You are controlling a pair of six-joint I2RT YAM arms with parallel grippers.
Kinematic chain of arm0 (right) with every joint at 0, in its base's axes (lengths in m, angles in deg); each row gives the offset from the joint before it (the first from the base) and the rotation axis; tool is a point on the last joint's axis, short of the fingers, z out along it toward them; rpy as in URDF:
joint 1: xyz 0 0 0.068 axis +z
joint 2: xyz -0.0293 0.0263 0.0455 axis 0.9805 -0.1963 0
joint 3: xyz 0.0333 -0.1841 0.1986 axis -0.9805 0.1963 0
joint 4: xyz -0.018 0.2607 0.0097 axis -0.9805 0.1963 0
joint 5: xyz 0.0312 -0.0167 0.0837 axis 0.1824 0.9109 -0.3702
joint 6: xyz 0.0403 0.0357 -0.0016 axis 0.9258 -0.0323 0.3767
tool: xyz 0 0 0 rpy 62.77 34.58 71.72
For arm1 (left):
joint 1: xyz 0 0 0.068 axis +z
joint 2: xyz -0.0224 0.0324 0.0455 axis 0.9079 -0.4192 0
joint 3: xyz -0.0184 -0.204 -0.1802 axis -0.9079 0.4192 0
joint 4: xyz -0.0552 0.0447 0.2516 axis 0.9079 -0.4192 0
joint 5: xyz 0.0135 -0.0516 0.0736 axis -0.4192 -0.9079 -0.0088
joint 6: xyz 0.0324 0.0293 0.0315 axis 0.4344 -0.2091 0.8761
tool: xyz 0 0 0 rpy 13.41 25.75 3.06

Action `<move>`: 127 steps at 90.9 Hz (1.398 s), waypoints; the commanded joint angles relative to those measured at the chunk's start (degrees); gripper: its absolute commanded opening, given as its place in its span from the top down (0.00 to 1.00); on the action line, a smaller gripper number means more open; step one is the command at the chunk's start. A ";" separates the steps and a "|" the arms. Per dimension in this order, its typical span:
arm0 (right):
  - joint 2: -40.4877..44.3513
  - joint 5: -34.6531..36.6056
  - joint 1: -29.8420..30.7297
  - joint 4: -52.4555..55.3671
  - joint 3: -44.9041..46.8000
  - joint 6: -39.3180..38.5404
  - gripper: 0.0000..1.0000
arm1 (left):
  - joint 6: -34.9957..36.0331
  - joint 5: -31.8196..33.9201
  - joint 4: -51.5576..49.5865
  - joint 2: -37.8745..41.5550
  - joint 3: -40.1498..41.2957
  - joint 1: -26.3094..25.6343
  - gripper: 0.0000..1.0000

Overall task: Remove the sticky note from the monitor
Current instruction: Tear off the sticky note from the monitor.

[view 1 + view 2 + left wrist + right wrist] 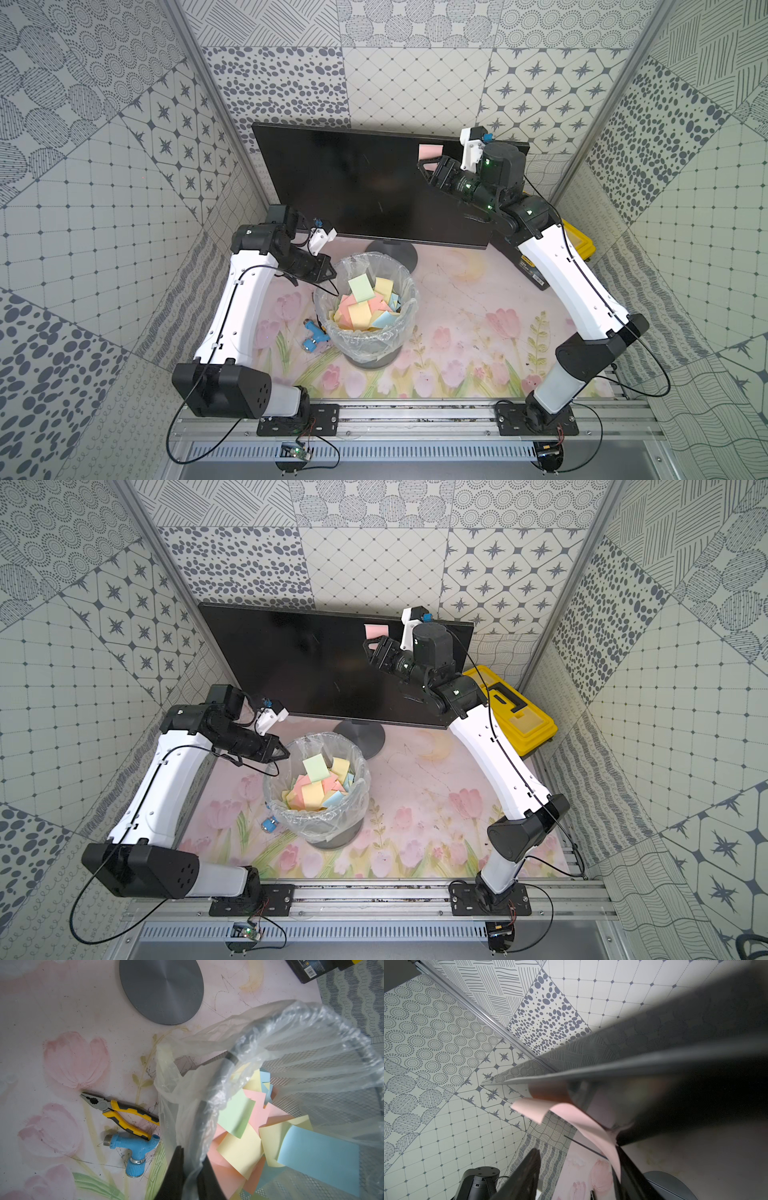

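Note:
The monitor (353,187) (299,658) stands at the back of the table, dark and unlit. A pink sticky note (430,150) (376,629) clings near its top edge, somewhat right of the middle. In the right wrist view the sticky note (571,1118) curls away from the screen, its free lower edge lying against one finger. My right gripper (424,170) (368,648) (577,1149) is open just below the note, jaws well apart around that loose edge. My left gripper (330,272) (284,754) (192,1153) sits at the bin's rim, shut on the clear plastic liner.
A mesh bin (374,357) (332,841) with a plastic liner stands mid-table, holding several coloured notes. Pliers (116,1109) and a blue tap (133,1147) (313,334) lie to its left. A yellow toolbox (515,712) sits back right. The monitor's round foot (162,991) stands behind the bin.

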 commanded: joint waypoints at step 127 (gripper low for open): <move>5.24 -5.19 10.15 -0.05 2.88 -6.17 1.00 | -0.64 -3.69 3.03 0.12 -1.07 0.11 1.00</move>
